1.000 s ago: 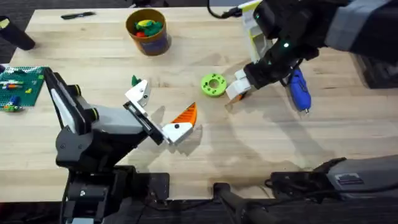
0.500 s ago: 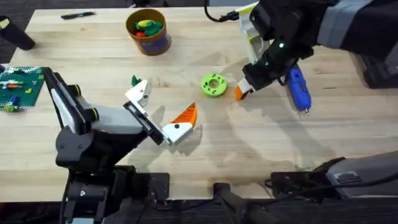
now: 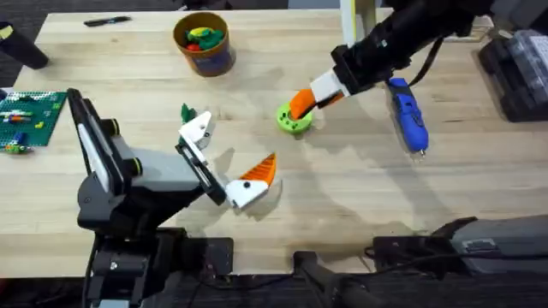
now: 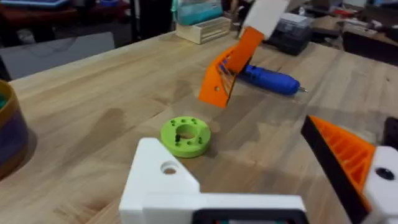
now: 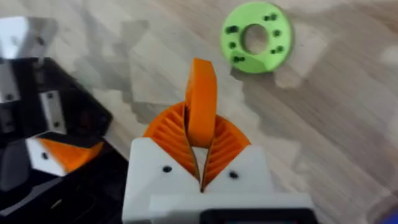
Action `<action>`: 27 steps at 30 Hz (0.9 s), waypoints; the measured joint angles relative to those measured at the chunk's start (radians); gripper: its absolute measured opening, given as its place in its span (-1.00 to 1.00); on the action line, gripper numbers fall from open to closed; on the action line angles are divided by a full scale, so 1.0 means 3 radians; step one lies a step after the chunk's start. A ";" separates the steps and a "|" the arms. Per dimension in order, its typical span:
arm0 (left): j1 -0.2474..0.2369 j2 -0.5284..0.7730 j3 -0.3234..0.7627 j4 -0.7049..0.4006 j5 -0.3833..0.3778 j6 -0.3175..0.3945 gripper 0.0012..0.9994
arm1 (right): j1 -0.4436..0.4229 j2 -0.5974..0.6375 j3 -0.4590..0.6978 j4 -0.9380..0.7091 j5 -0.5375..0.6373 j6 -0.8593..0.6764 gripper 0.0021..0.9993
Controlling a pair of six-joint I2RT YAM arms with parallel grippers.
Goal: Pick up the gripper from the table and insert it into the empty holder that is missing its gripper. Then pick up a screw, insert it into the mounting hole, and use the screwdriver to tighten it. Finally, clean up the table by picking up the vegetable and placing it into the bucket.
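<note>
The right gripper (image 3: 301, 101) (white fingers, orange ribbed pads) is clamped; the left gripper (image 3: 229, 162) gapes above the table.

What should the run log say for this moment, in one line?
right gripper: shut on orange gripper, lifted above green disc | left gripper: open, one holder empty | screwdriver: on table

Lower half of the orange gripper (image 5: 201, 111) buried between the right gripper's (image 5: 200, 163) ribbed pads (image 5: 166, 132). Rear of the blue screwdriver (image 4: 271, 79) covered behind that held piece. Bucket (image 4: 10, 134) cut by the frame edge, far out to the side of the left gripper's (image 4: 264, 174) white bare holder (image 4: 160, 180). Dark-green vegetable (image 3: 186, 112) beside that holder in the overhead view, too small to make out. Bucket's contents too small to name.
</note>
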 joint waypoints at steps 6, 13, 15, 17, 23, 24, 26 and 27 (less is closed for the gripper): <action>0.0000 0.0000 -0.0001 -0.0020 0.0182 0.0139 0.97 | -0.0025 0.0000 -0.0358 0.0381 -0.0582 0.0085 -0.99; 0.0000 0.0000 0.0000 -0.0024 0.0230 0.0165 0.97 | -0.0289 -0.0055 -0.1360 0.1453 -0.1492 0.0278 -0.99; 0.0000 0.0000 0.0000 -0.0026 0.0251 0.0172 0.97 | -0.0410 -0.0082 -0.1604 0.1752 -0.1893 0.0312 -0.99; 0.0000 0.0000 0.0000 -0.0028 0.0262 0.0175 0.97 | -0.0488 -0.0084 -0.1737 0.1900 -0.2239 0.0341 -0.99; 0.0000 0.0000 0.0000 -0.0035 0.0300 0.0175 0.97 | -0.0402 -0.0080 -0.1807 0.2269 -0.2843 0.0488 -0.99; 0.0000 0.0000 0.0000 -0.0037 0.0321 0.0175 0.97 | -0.0372 -0.0080 -0.1807 0.2368 -0.2886 0.0543 -0.99; 0.0000 0.0000 0.0000 -0.0051 0.0412 0.0175 0.97 | -0.0218 -0.0080 -0.1808 0.2897 -0.3010 0.0865 -0.99; 0.0000 0.0001 0.0000 -0.0056 0.0437 0.0178 0.97 | -0.0183 -0.0080 -0.1808 0.2993 -0.3025 0.0940 -0.99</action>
